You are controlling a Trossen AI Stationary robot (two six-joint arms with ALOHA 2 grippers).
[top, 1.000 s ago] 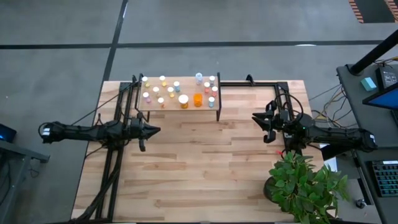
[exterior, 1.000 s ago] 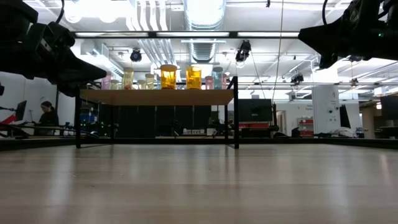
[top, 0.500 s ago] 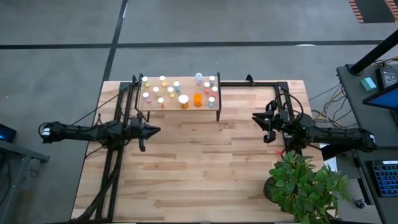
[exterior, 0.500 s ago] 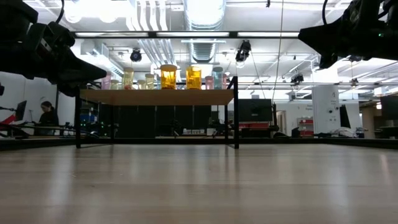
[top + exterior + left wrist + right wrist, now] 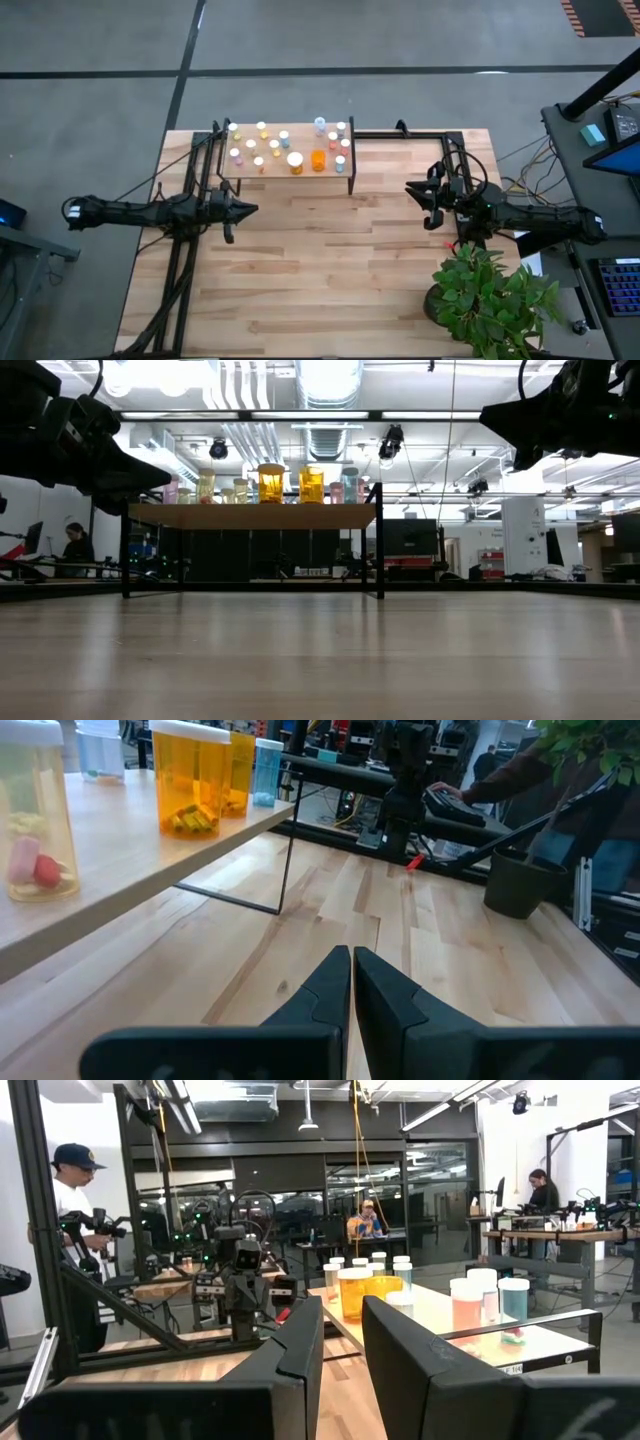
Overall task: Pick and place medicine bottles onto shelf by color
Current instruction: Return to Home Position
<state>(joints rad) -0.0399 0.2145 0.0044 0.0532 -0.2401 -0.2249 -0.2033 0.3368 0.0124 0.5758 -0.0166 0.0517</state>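
Nothing moved since the earlier frames; both my arms sit parked. All medicine bottles (image 5: 295, 158) stand upright on the shelf (image 5: 250, 515), none on the table (image 5: 330, 270). My left gripper (image 5: 352, 958) is clenched and empty, near the shelf's left front corner. My right gripper (image 5: 342, 1315) is parted and empty, well right of the shelf. Bottles look light, rigid and slick, so I'd pinch mid-body, below the cap.

The wooden table (image 5: 320, 270) carries the black-legged shelf (image 5: 302, 142) near its far edge, medicine bottles (image 5: 295, 160) standing upright across the board, and a potted plant (image 5: 490, 295) at its near right corner.
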